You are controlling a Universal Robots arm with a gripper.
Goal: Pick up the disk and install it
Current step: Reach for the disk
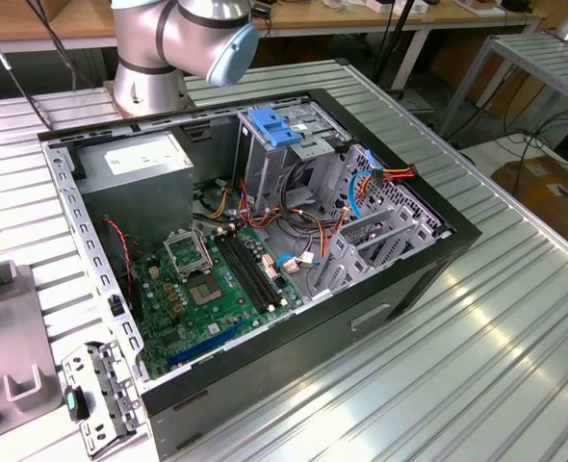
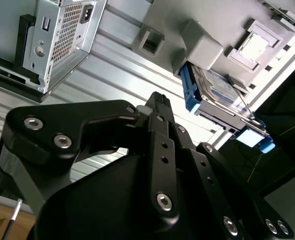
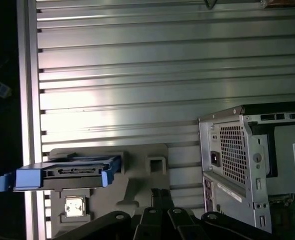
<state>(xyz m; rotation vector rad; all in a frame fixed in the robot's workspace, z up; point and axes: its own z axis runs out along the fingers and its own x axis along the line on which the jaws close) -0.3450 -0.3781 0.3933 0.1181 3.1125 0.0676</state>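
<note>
Blue-railed and dark, the disk (image 3: 62, 172) stands on edge in a grey holder (image 3: 142, 180) on the ribbed metal desk (image 3: 137, 75) in the first wrist view. It is outside the case (image 3: 237, 150), not far from its rear panel. The gripper (image 3: 161, 192) hangs near the case's rear, apart from the disk, with its jaws drawn narrow and holding nothing. In the exterior view the case lies open, and the arm (image 1: 168, 38) rises just beyond it.
</note>
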